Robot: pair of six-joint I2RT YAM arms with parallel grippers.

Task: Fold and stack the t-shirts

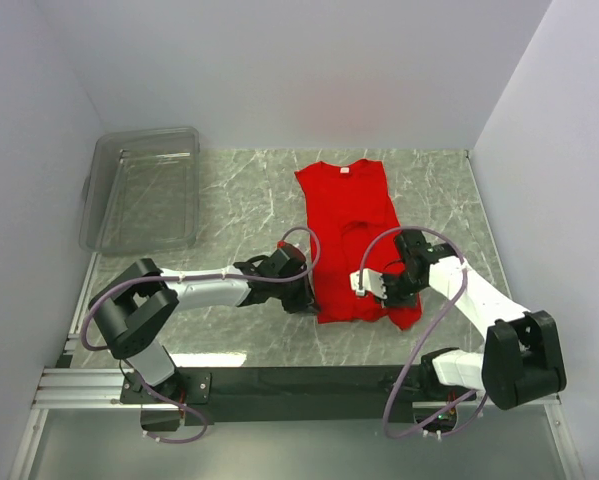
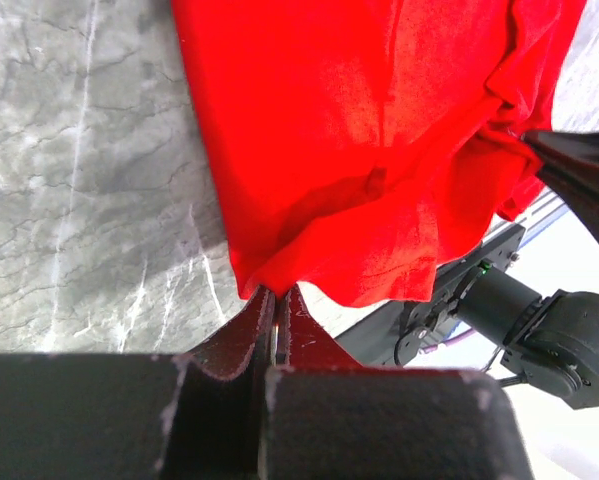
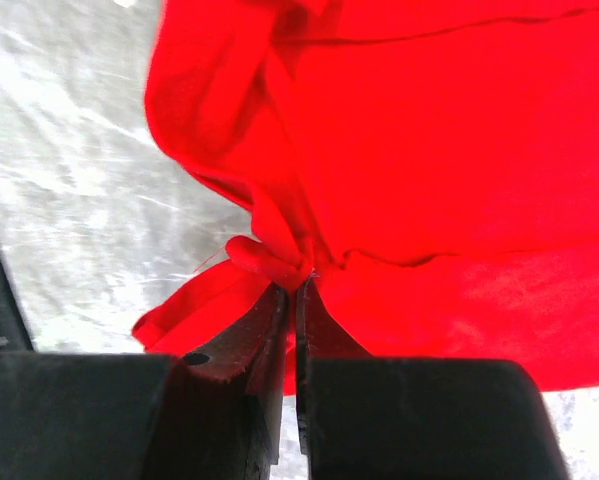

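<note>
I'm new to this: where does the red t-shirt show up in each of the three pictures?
Top external: the red t-shirt lies centre, slightly right.
Left wrist: the t-shirt fills the upper middle and right.
Right wrist: the t-shirt fills the top and right.
Shared landmark: the grey marbled table.

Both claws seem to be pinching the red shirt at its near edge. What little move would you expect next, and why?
Probably both lift a little and carry the hem toward the collar, folding the shirt in half. The left gripper and right gripper are each shut on a near corner of the t-shirt, which lies as a long narrow strip, collar at the far end.
</note>
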